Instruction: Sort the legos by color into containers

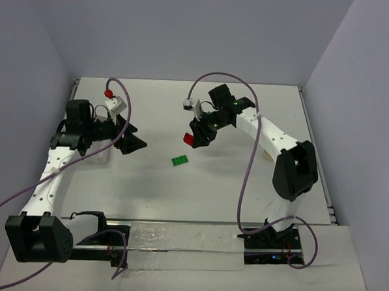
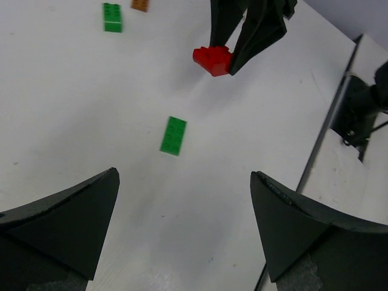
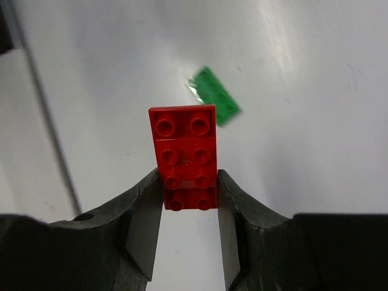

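The white desk (image 1: 179,197) carries everything: over its middle, a little toward the far edge, the right hand (image 3: 188,182) is clenched on the red lego (image 3: 185,142), while the left hand (image 2: 183,176) hangs released and empty nearer the left edge. The red lego looks light, stiff and slick-walled. It is pinched across its narrow width at one end only, so I judge it could swivel, and the green lego (image 1: 179,160) lying flat near the desk's centre is best taken by its long sides, mid-length.
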